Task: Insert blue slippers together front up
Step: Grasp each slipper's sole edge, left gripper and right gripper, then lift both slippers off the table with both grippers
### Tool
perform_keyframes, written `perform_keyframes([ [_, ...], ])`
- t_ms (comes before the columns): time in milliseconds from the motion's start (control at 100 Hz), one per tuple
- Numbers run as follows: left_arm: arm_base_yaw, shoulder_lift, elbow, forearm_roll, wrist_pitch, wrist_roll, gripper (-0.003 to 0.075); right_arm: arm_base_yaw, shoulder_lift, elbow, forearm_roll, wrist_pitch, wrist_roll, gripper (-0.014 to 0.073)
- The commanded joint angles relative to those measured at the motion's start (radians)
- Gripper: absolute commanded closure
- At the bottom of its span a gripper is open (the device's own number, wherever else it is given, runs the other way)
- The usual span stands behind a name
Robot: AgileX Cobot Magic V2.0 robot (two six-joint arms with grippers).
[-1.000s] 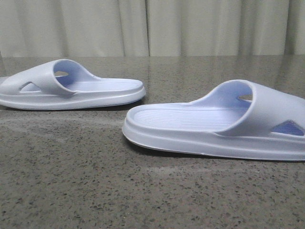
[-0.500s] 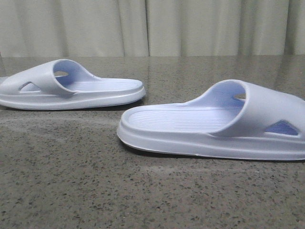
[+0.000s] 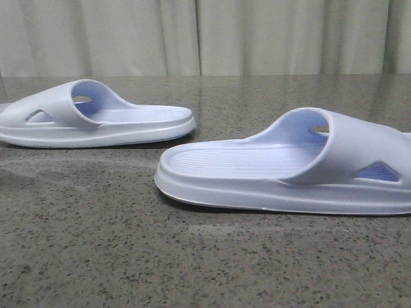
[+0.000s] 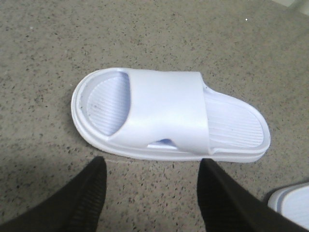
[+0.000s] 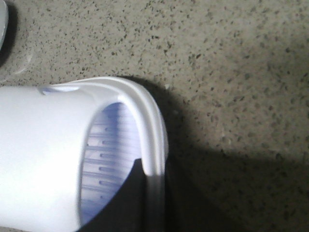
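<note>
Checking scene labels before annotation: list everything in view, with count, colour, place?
blue slippers: 2, pale lavender-blue. One at far left, sole down, untouched. One nearer and to the right, sole down, its toe end held by the right gripper.
table: 1, grey speckled stone-like top, under both slippers.
curtain: 1, pale beige, pleated, along the far edge behind the table.
left gripper: 1, black, jaws spread, above the table beside the far-left slipper, touching nothing.
right gripper: 1, dark; one finger shows inside the nearer slipper's toe opening against the rim; the other finger is outside the rim.
</note>
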Motion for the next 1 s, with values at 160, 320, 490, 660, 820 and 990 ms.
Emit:
perform_keyframes([
  [160,0.077,0.171,-0.117,-0.16,0.028,0.097,0.035,-0.004,-0.013,-0.029,0.038,-0.031,-0.034,0.0696],
  [320,0.22,0.253,-0.119,-0.403,0.153,0.303,0.035,-0.004,-0.013,-0.029,0.038,-0.033,-0.034,0.0696],
  [490,0.292,0.35,-0.123,-0.503,0.268,0.437,0.035,-0.004,-0.013,-0.029,0.049,-0.039,-0.044,0.0696],
  [660,0.292,0.432,-0.161,-0.505,0.271,0.471,0.035,-0.004,-0.013,-0.029,0.052,-0.039,-0.049,0.0696],
  [820,0.292,0.501,-0.197,-0.512,0.276,0.489,0.035,-0.004,-0.013,-0.029,0.052,-0.039,-0.053,0.0696],
  [990,0.292,0.553,-0.228,-0.512,0.284,0.507,0.035,-0.004,-0.013,-0.029,0.052,-0.039,-0.058,0.0696],
])
